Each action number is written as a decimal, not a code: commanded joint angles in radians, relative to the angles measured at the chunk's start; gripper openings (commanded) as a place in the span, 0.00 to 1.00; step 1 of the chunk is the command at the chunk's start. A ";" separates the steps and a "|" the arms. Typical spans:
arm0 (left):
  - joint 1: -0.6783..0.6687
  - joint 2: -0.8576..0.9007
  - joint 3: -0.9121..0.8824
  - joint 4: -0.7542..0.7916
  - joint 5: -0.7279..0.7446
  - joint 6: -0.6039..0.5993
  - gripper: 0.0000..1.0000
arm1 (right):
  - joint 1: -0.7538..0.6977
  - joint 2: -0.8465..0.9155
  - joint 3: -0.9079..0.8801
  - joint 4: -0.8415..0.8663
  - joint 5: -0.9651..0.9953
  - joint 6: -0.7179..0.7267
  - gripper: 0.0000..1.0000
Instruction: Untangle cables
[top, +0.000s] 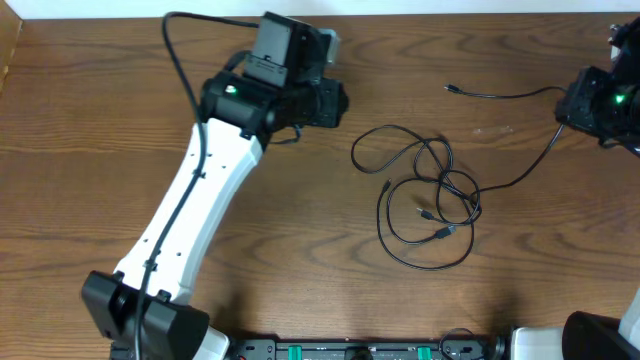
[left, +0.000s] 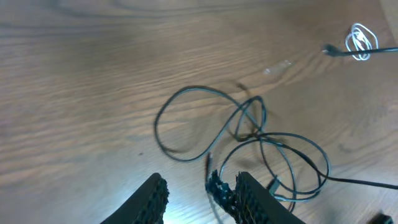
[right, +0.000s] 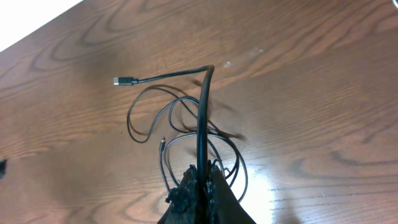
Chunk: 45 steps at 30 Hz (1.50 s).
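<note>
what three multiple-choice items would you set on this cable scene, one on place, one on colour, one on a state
1. Where does the tangle of cables lie?
A. on the table, between the left gripper and the right gripper
B. draped over the left arm
C. hanging off the table's edge

2. What colour is the straight cable that rises from the right gripper?
A. white
B. red
C. black

3. How does the right gripper stand?
A. wide open and empty
B. shut on the straight cable
C. out of every view

Answers:
1 A: the overhead view shows the loops on bare wood between the two grippers.
2 C: the right wrist view shows a black cord.
3 B: in that view the fingers meet around the cord.
</note>
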 joint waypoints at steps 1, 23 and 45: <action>-0.045 0.063 -0.002 0.023 0.016 0.018 0.38 | -0.006 0.006 0.008 -0.001 -0.014 -0.015 0.01; -0.234 0.507 -0.002 0.465 0.076 0.104 0.80 | -0.006 0.006 0.008 -0.024 -0.011 -0.052 0.01; -0.280 0.642 -0.002 0.537 -0.382 0.101 0.19 | -0.006 0.006 0.008 -0.028 -0.011 -0.064 0.01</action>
